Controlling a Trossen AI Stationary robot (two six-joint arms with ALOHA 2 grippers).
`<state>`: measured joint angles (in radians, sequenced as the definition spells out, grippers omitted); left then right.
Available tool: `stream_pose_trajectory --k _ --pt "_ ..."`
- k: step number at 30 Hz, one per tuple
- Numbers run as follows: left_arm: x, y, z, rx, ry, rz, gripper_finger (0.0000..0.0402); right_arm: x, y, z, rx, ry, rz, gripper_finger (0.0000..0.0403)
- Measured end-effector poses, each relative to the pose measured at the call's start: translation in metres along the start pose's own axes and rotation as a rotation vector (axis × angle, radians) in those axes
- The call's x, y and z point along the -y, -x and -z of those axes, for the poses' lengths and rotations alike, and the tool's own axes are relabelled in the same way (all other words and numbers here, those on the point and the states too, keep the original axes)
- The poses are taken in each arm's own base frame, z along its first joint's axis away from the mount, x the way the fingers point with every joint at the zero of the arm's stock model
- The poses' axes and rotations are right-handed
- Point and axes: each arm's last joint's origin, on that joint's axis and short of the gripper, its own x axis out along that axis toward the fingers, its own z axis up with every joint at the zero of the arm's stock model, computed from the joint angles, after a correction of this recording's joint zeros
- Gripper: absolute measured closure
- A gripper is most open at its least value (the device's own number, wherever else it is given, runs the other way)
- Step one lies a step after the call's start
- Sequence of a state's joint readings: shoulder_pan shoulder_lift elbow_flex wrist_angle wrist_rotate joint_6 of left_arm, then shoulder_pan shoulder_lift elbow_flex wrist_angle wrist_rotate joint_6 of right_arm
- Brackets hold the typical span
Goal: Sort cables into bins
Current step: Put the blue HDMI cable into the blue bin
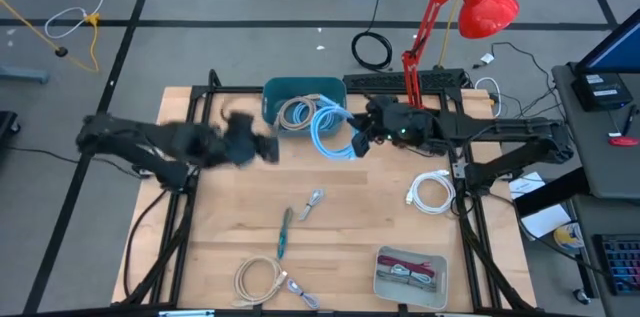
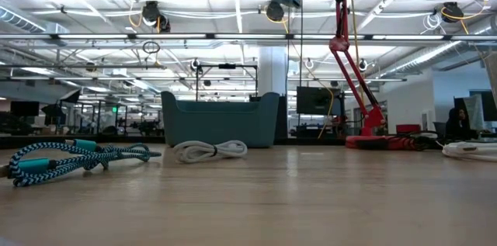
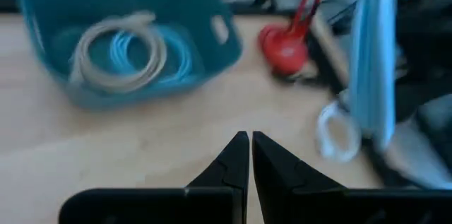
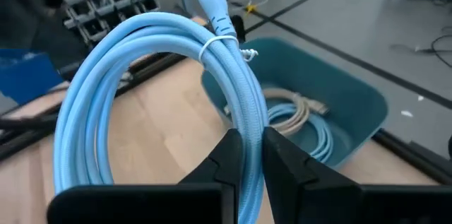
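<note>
The dark teal bin (image 1: 272, 92) stands at the table's far middle and holds a beige coil (image 3: 116, 51) and a light blue coil (image 3: 176, 58). My right gripper (image 1: 360, 140) is shut on another light blue coil (image 4: 141, 61), held in the air by the bin's right end. My left gripper (image 3: 249, 146) is shut on nothing, raised over the table left of that coil. On the table lie a white coil (image 1: 432, 192), a teal cable (image 1: 285, 232), a grey piece (image 1: 313, 200) and a beige coil (image 1: 262, 279). The pale grey tray (image 1: 385, 282) holds maroon pieces. My right gripper pinches the light blue coil's bundled strands (image 4: 248, 121) between its two fingers, on one side of the loop just below the white tie. The fingers reach in from the table's right, slanting slightly down. The coil is lifted clear and stands out past the fingertips.
A red desk lamp (image 1: 470, 7) stands on a base at the far right edge, behind my right arm. A black coiled cord (image 1: 372, 50) lies on the floor beyond the table. Bare wood shows in the table's middle and left.
</note>
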<state>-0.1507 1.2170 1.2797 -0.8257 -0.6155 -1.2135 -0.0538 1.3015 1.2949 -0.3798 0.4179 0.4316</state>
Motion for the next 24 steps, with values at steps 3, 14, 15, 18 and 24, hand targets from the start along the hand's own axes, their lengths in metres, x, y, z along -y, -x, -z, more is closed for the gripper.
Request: stream_pose_trajectory --k 3,14,15,18,24 --pt "-0.003 -0.006 -0.035 -0.018 0.014 0.197 0.0380 0.000 0.003 -0.003 0.025 -0.008 -0.011 0.0375" --pt "-0.016 -0.079 -0.080 -0.448 0.037 0.645 0.0252 0.000 0.004 -0.004 0.034 0.018 -0.002 0.0373" --pt "-0.016 -0.084 -0.079 -0.463 0.026 0.650 0.0236 0.000 0.004 -0.004 0.040 0.017 0.009 0.0372" --pt "-0.015 -0.098 -0.076 -0.475 0.018 0.644 0.0203 0.000 0.004 -0.004 0.041 0.020 0.014 0.0371" --pt "-0.009 -0.110 -0.076 -0.443 0.023 0.677 0.0192 0.002 0.004 0.000 0.001 0.033 0.032 0.0374"
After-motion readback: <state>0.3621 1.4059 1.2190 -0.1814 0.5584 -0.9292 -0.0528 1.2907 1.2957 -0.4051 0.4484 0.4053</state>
